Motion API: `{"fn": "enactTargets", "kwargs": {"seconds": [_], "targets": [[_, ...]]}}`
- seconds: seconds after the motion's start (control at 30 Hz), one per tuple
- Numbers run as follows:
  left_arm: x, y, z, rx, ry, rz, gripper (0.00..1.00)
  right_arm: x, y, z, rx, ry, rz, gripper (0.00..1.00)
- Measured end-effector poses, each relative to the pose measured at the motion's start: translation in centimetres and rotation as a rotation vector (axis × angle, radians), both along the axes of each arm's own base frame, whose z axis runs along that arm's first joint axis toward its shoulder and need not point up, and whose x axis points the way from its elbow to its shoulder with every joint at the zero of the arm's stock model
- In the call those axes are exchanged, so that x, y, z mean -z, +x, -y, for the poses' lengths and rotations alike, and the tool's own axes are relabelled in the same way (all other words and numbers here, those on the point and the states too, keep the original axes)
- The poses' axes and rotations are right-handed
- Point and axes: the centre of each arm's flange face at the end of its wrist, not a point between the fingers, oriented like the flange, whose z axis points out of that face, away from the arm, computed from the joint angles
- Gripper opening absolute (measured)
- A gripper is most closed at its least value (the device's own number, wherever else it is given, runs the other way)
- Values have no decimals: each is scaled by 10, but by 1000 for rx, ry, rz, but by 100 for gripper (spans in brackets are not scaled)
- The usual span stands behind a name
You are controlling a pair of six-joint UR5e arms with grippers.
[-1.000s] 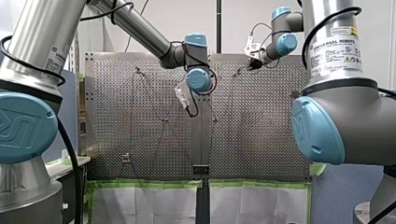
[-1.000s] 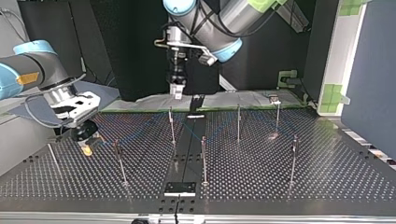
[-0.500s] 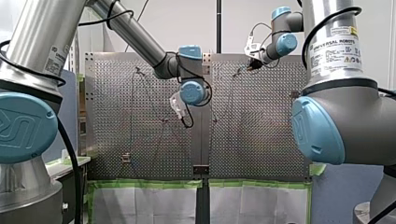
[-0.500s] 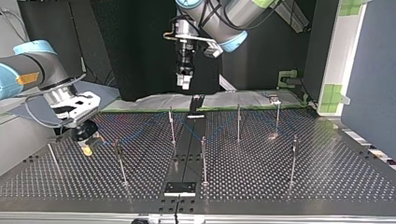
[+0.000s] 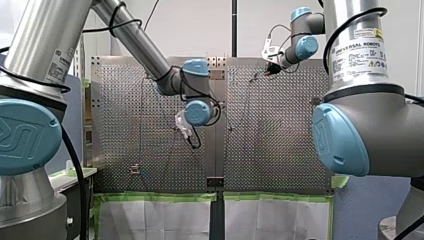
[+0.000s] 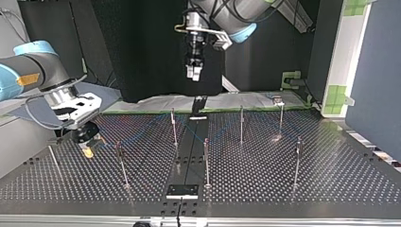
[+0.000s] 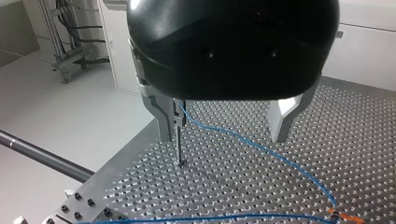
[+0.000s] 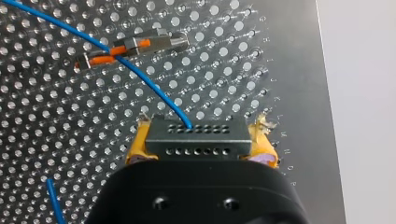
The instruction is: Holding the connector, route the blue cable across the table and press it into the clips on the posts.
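Clamping dark connector (image 8: pixel 196 135) between yellow pads (image 8: pixel 264 148) of right gripper (image 8: pixel 201 145), facing upright perforated board (image 8: pixel 289 70). Blue cable (image 8: pixel 154 91) out of connector's face, across holes, crossing small orange-and-grey clip on a post. Left gripper (image 7: pixel 226 125) hanging high in front of board, metal fingers (image 7: pixel 164 114) apart, nothing between. Thin post (image 7: pixel 179 149) just beside one finger, blue cable leading off from its top. Other posts (image 6: pixel 241 124) sticking out across board, well apart.
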Motion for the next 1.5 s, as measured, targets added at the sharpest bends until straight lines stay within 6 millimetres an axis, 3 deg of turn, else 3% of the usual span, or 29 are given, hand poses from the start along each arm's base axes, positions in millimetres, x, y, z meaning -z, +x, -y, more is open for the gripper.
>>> {"fn": "enactTargets", "kwargs": {"seconds": [1.33, 1.5], "targets": [[85, -75, -73, 0, 19, -20, 100, 0, 0, 0, 0, 0, 0, 0], [88, -79, -77, 0, 27, -27, 100, 0, 0, 0, 0, 0, 0, 0]]}}
